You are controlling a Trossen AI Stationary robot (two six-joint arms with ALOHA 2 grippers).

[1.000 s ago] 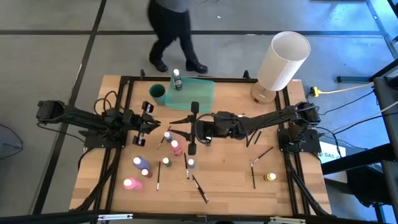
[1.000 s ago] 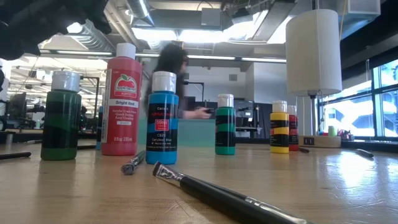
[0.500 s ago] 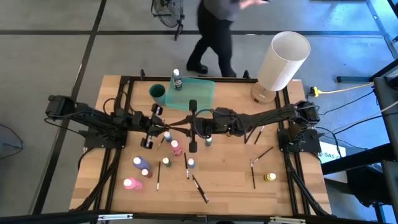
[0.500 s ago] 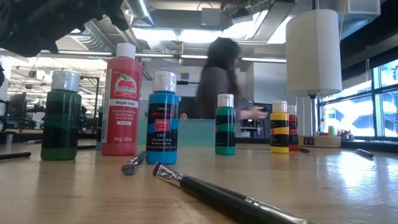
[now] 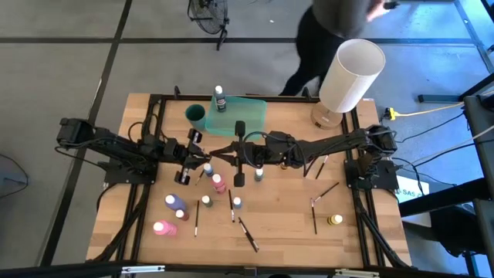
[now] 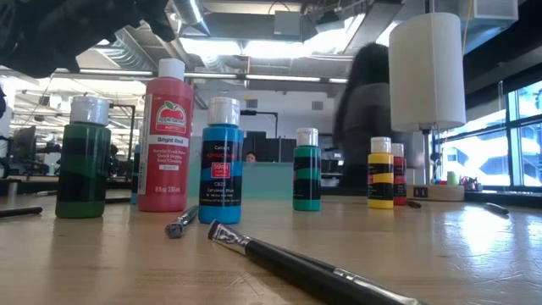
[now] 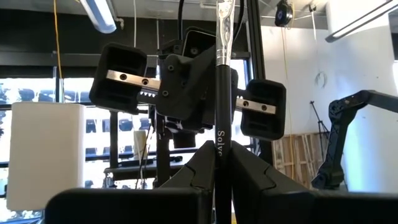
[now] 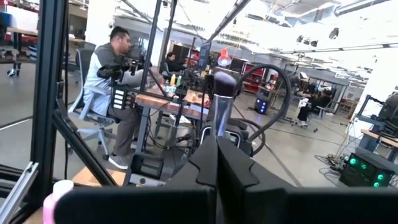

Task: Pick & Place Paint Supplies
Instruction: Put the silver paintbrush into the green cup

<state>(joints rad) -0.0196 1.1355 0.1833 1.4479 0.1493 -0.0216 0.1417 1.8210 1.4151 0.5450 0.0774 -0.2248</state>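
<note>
A thin dark paintbrush point(image 5: 221, 151) is held clear above the middle of the table, between my two grippers. My left gripper point(image 5: 205, 157) comes from the table's left and is shut on the brush's handle. My right gripper point(image 5: 228, 151) faces it from the right and is shut just below the brush's bristle head point(image 8: 224, 83). Paint bottles stand on the table below: a red one point(image 5: 218, 183), a blue one point(image 5: 208, 168) and a green one point(image 5: 258, 174). More brushes point(image 5: 247, 232) lie flat near the front edge. My left gripper point(image 7: 221, 163) pinches the brush's dark handle point(image 7: 221, 140) between its two fingers. The fingers come from the table's left, slanting upward. The brush runs on ahead of them, toward the right gripper, clear of the table. My right gripper point(image 8: 216, 148) pinches the brush at its metal ferrule point(image 8: 219, 118), just below the bristle head, between its two fingers. The fingers come about level from the table's right. The bristle head stands up above the fingertips, lifted clear.
A translucent green tray point(image 5: 245, 117) with one bottle point(image 5: 220, 99) and a teal cup point(image 5: 196, 116) sit at the far edge. A big white lamp point(image 5: 351, 76) stands far right. Pink and purple bottles point(image 5: 171, 201) stand front left, a yellow one point(image 5: 334, 220) front right. A person point(image 5: 332, 31) walks behind the table.
My left gripper has carried the brush toward the table's right, up to my right gripper, and has then kept still. The right gripper has stayed near the table's middle. The person behind the table has walked from left to right.
</note>
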